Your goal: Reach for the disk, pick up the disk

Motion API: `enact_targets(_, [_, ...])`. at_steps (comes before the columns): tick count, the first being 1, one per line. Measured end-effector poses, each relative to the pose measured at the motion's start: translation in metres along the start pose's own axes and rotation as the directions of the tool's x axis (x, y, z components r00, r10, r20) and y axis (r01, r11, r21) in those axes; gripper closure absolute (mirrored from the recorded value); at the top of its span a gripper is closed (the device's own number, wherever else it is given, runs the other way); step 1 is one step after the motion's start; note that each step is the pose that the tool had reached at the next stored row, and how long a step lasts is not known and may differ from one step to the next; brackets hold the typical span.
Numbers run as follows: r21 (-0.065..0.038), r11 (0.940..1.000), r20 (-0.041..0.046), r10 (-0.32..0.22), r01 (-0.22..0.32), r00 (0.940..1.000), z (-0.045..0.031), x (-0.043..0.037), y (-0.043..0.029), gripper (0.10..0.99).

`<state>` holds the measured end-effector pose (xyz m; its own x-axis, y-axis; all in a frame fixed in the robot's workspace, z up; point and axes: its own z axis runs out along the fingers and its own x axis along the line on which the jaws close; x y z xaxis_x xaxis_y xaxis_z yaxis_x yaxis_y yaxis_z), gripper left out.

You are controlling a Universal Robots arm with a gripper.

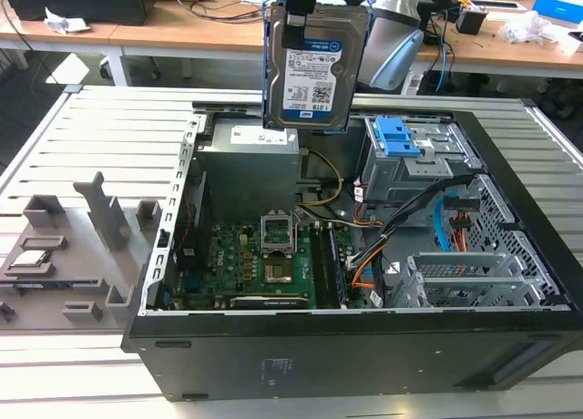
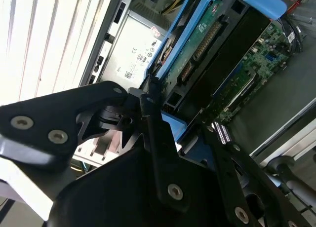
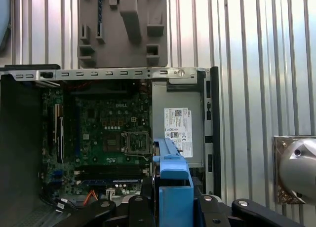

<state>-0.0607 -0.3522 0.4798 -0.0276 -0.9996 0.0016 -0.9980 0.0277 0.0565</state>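
Note:
The disk (image 1: 310,73) hangs upright in the air above the open computer case, its white-and-blue label facing the exterior camera and a blue bracket along its sides. My gripper (image 1: 299,23) is shut on its upper edge. In the second wrist view the disk (image 2: 210,39) shows its green circuit board and blue bracket, clamped between the black fingers (image 2: 160,138). In the first wrist view the blue bracket edge of the disk (image 3: 174,182) sticks out from my gripper (image 3: 173,209), over the case interior.
The open black case (image 1: 364,337) lies on a slatted metal table, holding a motherboard (image 1: 273,255), a grey power supply (image 1: 250,155), blue drive-bay clips (image 1: 396,137) and cables. A grey fixture plate (image 1: 82,246) with a small chip (image 1: 27,260) sits at the exterior view's left. Desks stand behind.

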Motion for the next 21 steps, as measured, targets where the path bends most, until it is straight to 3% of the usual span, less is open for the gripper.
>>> enact_targets(4, [0.000,1.0000,0.0017,0.000,0.000,1.0000,-0.0001,0.0005,-0.0018,0.718])
enact_targets(6, [-0.001,1.0000,0.0389,-0.002,0.002,0.9992,-0.0001,0.0038,-0.0020,0.718])
enact_targets(7, [-0.001,1.0000,0.0415,-0.002,0.002,0.9991,-0.0001,0.0042,-0.0020,0.718])
enact_targets(14, [-0.001,1.0000,0.0414,-0.003,0.003,0.9991,-0.0001,0.0047,-0.0021,0.718])
enact_targets(21, [-0.001,1.0000,0.0413,-0.002,0.002,0.9991,-0.0001,0.0252,-0.0026,0.718])
